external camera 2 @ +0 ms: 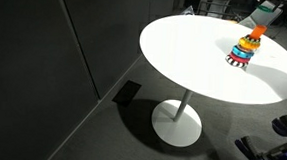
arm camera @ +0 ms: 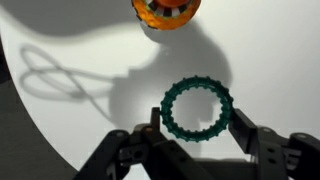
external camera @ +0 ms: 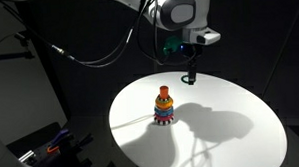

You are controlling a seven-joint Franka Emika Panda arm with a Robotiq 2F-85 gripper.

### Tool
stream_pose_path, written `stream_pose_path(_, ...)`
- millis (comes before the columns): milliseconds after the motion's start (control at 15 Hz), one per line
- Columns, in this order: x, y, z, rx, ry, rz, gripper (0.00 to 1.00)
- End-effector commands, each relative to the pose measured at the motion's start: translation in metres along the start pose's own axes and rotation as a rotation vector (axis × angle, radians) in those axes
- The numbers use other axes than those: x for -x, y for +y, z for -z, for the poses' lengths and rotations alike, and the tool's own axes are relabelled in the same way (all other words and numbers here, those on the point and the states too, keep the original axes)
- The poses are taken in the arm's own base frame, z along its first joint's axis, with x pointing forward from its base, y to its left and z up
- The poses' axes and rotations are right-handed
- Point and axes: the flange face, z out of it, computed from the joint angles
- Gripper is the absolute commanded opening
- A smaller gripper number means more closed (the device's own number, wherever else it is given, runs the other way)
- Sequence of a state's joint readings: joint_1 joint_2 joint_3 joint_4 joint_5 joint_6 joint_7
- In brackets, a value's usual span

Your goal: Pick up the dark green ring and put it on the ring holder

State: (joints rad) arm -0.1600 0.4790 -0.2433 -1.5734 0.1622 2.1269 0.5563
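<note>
The dark green ring (arm camera: 197,110) is a thin knobbly hoop with an open centre, and it sits between my gripper's two fingers in the wrist view. My gripper (arm camera: 197,125) touches the ring on both sides and is shut on it. In an exterior view my gripper (external camera: 189,79) is well above the far side of the white round table (external camera: 231,131). The ring holder (external camera: 164,105), a rainbow stacking toy with an orange top, stands near the table's middle, in front of the gripper. It also shows in the other views (external camera 2: 243,51) (arm camera: 165,10).
A dark wall panel (external camera 2: 44,64) stands beside the table, whose pedestal foot (external camera 2: 177,122) rests on grey carpet. A cable loops from the arm at the back (external camera: 89,56). Dark gear lies on the floor at the lower left (external camera: 52,147).
</note>
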Motion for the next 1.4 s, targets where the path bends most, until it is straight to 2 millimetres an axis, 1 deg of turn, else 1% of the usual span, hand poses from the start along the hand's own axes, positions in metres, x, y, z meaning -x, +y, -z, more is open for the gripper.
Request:
stream_pose_path(0,0.031,0.006,0.009,0.03,-0.033,0.071,0.45)
stream_pose_path(333,0.062,0.008,-0.007,0.09,-0.06,0.134,0.45)
stream_pose_path(600,0.079,0.013,-0.016,0.124,-0.074,0.17,0.45)
stream_pose_path(1000,0.087,0.021,-0.018,0.139,-0.09,0.196,0.45)
stream_pose_path(1333,0.09,0.021,-0.022,0.122,-0.089,0.2,0.45)
